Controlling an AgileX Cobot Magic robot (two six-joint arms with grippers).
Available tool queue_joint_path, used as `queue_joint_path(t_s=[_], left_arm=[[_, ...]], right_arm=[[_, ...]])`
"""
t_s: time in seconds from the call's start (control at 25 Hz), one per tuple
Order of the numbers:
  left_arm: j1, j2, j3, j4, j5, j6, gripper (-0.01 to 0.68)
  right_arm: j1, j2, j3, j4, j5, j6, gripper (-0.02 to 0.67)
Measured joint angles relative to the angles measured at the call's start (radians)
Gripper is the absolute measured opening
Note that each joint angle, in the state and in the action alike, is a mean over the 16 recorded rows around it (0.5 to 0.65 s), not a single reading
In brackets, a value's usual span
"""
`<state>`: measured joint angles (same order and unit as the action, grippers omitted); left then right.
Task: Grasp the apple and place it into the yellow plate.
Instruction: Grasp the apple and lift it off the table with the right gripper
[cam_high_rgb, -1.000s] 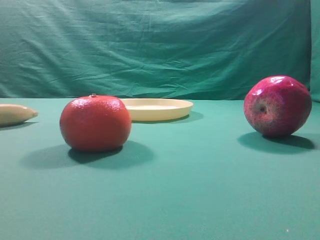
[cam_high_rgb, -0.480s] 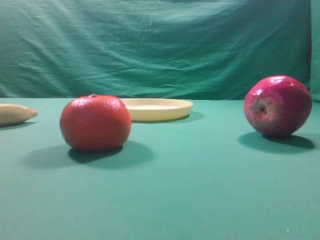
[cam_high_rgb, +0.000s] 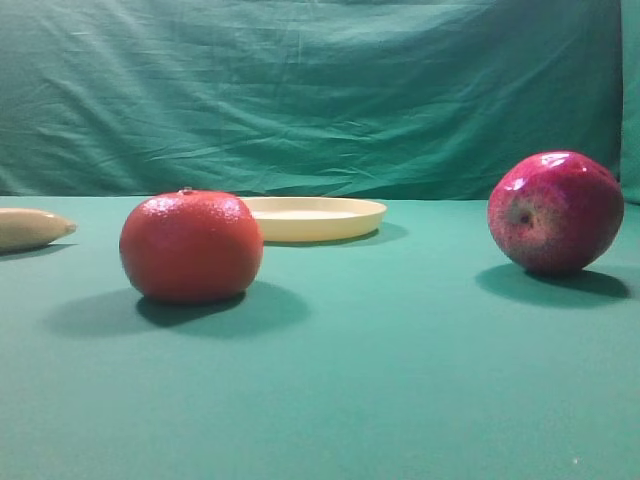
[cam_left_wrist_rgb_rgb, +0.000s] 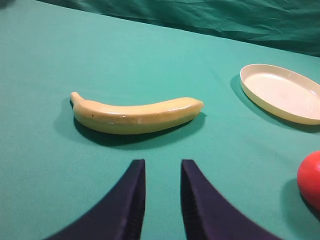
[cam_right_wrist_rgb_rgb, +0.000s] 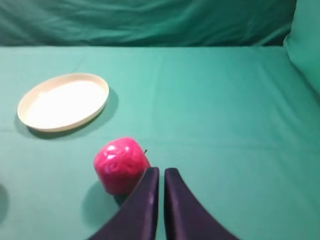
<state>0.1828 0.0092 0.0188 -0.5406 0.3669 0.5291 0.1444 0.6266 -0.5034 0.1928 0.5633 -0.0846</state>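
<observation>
- One apple (cam_high_rgb: 555, 212), glossy magenta-red, sits on the green counter (cam_high_rgb: 400, 400) at about 3 o'clock in the high view, lying tilted so its stem hollow faces the camera
- In the right wrist view the same apple (cam_right_wrist_rgb_rgb: 121, 165) lies at 11 o'clock from the right end effector (cam_right_wrist_rgb_rgb: 161, 172), just beside the tip of the left-hand finger; whether they touch cannot be told
- One yellow plate (cam_high_rgb: 312, 218), shallow and holding nothing, lies far back near the middle of the high view, at 2 o'clock from the tangerine and well apart from the apple
- The plate also shows at 10 o'clock in the right wrist view (cam_right_wrist_rgb_rgb: 64, 101) and at 2 o'clock in the left wrist view (cam_left_wrist_rgb_rgb: 282, 93), where the frame edge cuts off its right side
- One tangerine (cam_high_rgb: 191, 246), matte orange-red, stands at 9 o'clock of centre in the high view and hides part of the plate's left rim
- Only a sliver of that tangerine (cam_left_wrist_rgb_rgb: 310, 179) shows at the right edge of the left wrist view
- One banana (cam_left_wrist_rgb_rgb: 136, 115), pale yellow, lies whole at 12 o'clock from the left end effector (cam_left_wrist_rgb_rgb: 162, 170); in the high view only its tip (cam_high_rgb: 32, 228) enters at the left edge
- Right end effector: dark fingers pressed nearly together, closed on nothing
- Left end effector: fingers stand apart with bare cloth between them, open and holding nothing
- Neither arm appears in the high view
</observation>
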Motion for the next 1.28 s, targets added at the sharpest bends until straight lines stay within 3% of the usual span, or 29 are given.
queue_joint_path(t_s=[0.48,0.88,1.04,1.28], left_arm=[[0.000,0.000,0.000,0.000,0.000,0.000,0.157],[0.000,0.000,0.000,0.000,0.000,0.000,0.157],[0.000,0.000,0.000,0.000,0.000,0.000,0.157],[0.000,0.000,0.000,0.000,0.000,0.000,0.157]], right_arm=[[0.039,0.259,-0.173,0.203,0.137,-0.270,0.000],[0.181,0.494,-0.301,0.120,0.185,-0.296,0.014],[0.224,0.581,-0.326,0.063,0.159,-0.273,0.102],[0.247,0.702,-0.357,0.002,0.125,-0.250,0.338]])
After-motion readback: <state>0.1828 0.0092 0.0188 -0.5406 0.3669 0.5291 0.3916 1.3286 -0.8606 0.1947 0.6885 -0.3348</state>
